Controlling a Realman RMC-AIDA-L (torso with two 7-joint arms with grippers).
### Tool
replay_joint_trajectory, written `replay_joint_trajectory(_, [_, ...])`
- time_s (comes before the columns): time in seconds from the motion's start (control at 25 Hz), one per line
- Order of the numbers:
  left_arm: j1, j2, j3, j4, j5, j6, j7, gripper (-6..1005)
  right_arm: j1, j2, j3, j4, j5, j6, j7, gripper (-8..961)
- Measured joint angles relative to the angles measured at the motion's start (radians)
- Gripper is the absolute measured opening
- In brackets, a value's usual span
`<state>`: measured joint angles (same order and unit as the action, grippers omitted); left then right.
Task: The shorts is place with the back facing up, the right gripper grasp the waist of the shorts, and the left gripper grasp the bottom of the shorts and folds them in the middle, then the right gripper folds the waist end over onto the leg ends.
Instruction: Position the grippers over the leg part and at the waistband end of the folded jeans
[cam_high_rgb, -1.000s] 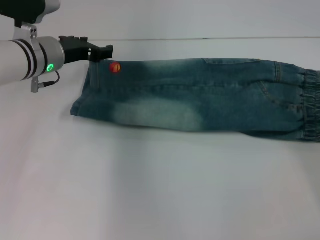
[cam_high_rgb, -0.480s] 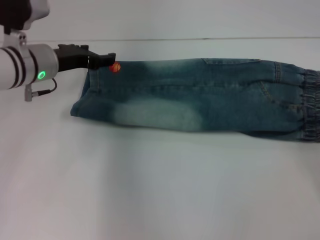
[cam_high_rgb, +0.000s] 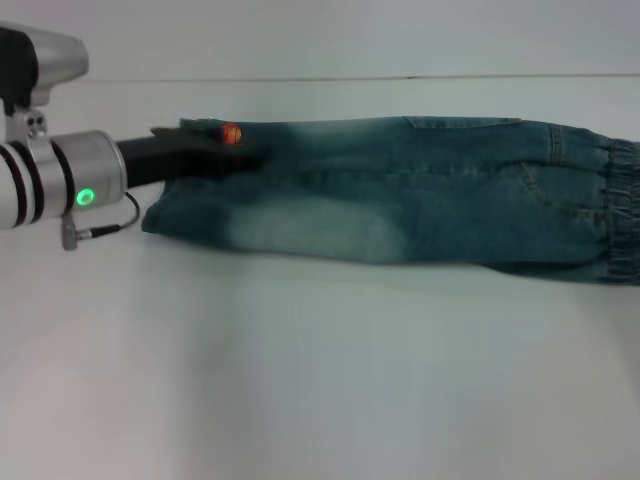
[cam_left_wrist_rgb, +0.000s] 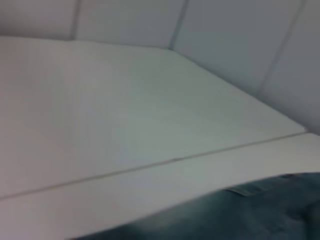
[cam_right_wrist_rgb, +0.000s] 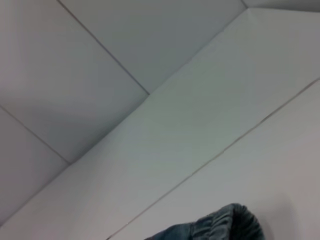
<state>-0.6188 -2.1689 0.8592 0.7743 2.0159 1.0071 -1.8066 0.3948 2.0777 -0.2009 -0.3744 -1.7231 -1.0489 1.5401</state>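
Note:
The blue-green denim shorts (cam_high_rgb: 400, 200) lie folded lengthwise across the table in the head view. Their ruffled waist (cam_high_rgb: 622, 210) is at the far right and the leg ends (cam_high_rgb: 165, 212) at the left. An orange ball patch (cam_high_rgb: 231, 133) shows near the far hem corner. My left gripper (cam_high_rgb: 235, 160), black on a silver wrist with a green light, lies low over the bottom of the shorts, just in front of the ball patch. The left wrist view shows only a strip of denim (cam_left_wrist_rgb: 240, 215). A bit of waistband (cam_right_wrist_rgb: 225, 225) shows in the right wrist view; the right gripper itself is out of view.
The white table (cam_high_rgb: 300, 380) stretches in front of the shorts towards me. A pale wall (cam_high_rgb: 320, 35) rises just behind the table's far edge, well back from the shorts' far side.
My left gripper has moved from beyond the far hem corner and come over the leg ends, now held above the denim. The shorts have not shifted.

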Motion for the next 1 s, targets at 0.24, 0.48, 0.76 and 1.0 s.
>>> replay_joint_trajectory(0.24, [-0.003,0.006,-0.007,0.004,0.006,0.160,-0.056,844,0.010,0.004,-0.022,0.000,-0.001,0.026,-0.004,873])
replay_joint_trajectory(0.48, [-0.006,0.006,-0.006,-0.001,0.006,0.163,-0.052,841,0.013,0.005,-0.037,0.007,-0.001,0.049,-0.004,870])
replay_joint_trajectory(0.76, [-0.001,0.006,-0.007,-0.004,0.006,0.160,-0.049,841,0.021,0.006,-0.052,0.013,-0.001,0.073,-0.006,866])
replay_joint_trajectory(1.0, [0.001,0.006,-0.006,-0.013,0.005,0.159,-0.041,841,0.029,0.007,-0.084,0.015,-0.001,0.090,0.003,862])
